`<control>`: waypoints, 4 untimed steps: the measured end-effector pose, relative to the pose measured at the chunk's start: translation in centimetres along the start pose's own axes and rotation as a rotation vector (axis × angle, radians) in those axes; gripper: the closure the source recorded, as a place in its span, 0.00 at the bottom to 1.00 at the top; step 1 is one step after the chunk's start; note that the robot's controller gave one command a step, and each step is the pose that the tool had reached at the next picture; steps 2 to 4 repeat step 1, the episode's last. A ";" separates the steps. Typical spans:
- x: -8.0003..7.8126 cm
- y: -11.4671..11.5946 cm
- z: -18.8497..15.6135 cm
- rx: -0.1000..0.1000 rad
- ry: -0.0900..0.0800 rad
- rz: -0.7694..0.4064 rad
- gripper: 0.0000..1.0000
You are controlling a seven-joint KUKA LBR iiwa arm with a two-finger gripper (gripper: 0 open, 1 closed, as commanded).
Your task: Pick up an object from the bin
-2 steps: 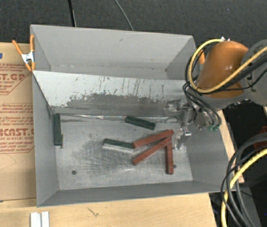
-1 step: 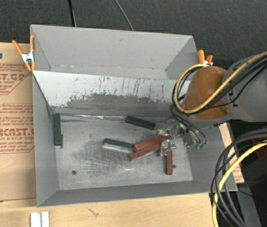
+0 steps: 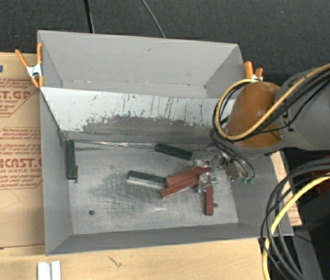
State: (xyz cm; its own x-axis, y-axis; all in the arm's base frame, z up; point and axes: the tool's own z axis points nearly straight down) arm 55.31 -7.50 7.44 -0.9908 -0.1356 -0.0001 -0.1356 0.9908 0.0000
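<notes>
My gripper [image 3: 209,174] is low in the right part of the bin, below the orange wrist cover. It sits at the right end of a reddish-brown flat block [image 3: 181,183] that lies slanted on the floor. A second, smaller reddish-brown piece [image 3: 209,202] lies upright in the view just below the gripper. Left of the block rests a grey-green bar [image 3: 143,179]. A dark green handle [image 3: 173,151] with a long thin metal shaft [image 3: 115,145] lies along the back wall, just up and left of the gripper.
A dark green narrow block [image 3: 70,160] stands along the left wall, far from the gripper. The arm with its yellow and black cables fills the right side above the bin's rim. Bare scratched floor spreads across the left and front.
</notes>
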 end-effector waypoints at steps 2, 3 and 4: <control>-1.7 1.6 -15.7 0.001 -0.004 -0.028 1.00; -1.7 1.6 -15.7 0.001 -0.004 -0.028 1.00; -1.7 1.6 -15.7 0.001 -0.004 -0.028 1.00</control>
